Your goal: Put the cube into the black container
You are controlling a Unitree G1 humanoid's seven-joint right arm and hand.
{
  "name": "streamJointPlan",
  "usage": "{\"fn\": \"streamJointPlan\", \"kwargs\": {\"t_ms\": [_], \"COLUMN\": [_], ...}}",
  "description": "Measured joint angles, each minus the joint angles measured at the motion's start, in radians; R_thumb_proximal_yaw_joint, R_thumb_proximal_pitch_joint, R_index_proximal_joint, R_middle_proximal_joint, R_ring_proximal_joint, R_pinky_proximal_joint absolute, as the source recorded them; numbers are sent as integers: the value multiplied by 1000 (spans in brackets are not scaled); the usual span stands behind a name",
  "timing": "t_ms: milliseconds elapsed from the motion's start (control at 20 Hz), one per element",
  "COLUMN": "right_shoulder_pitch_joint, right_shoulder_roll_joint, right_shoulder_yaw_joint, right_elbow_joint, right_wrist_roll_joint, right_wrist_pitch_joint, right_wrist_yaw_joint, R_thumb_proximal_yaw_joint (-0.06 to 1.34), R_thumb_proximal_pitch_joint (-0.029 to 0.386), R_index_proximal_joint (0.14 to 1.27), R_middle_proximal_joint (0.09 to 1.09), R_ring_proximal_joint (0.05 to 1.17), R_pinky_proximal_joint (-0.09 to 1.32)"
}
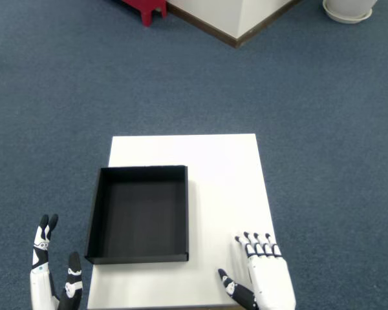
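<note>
White right hand [264, 278] sits over the table's near right corner, palm down, fingers [255, 243] extended and apart, thumb splayed left; it holds nothing. Left hand [52, 278] hangs off the near left edge, over carpet. Black container [140, 214] rests on the left half of the white table [226, 187], interior bare. Cube: not visible anywhere in view; cannot tell its location. Beyond the table, blue carpet [84, 84], a red object [144, 8] and a wall corner [236, 19].
</note>
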Motion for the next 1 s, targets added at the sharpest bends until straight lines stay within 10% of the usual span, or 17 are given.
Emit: {"fn": "streamJointPlan", "kwargs": {"t_ms": [1000], "right_shoulder_pitch_joint": [52], "right_shoulder_roll_joint": [-80], "right_shoulder_yaw_joint": [-57], "right_elbow_joint": [41], "right_wrist_roll_joint": [53], "right_wrist_pitch_joint": [-56], "right_wrist_yaw_joint": [79], "R_thumb_proximal_yaw_joint": [521], "R_thumb_proximal_pitch_joint": [16], "R_index_proximal_joint": [390], "R_middle_proximal_joint": [238], "R_ring_proximal_joint": [215], "R_pinky_proximal_joint": [-4]}}
